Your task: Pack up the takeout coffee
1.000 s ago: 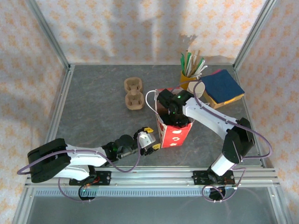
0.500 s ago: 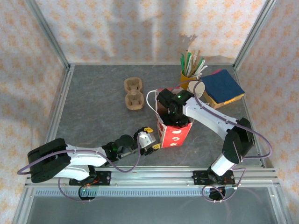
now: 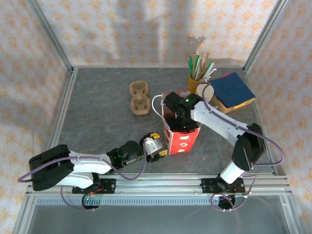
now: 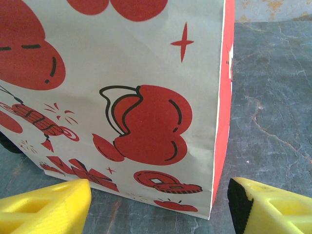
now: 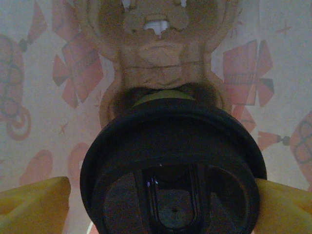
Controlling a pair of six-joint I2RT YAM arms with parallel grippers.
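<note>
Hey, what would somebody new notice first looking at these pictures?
The red-and-white printed paper bag standing mid-table catches the eye first, with the right gripper reaching down into its open top. Inside, the takeout coffee's round black plastic lid sits between that gripper's yellow fingers, a brown moulded-pulp carrier just beyond it. The left gripper hovers open beside the bag's near-left face.
</note>
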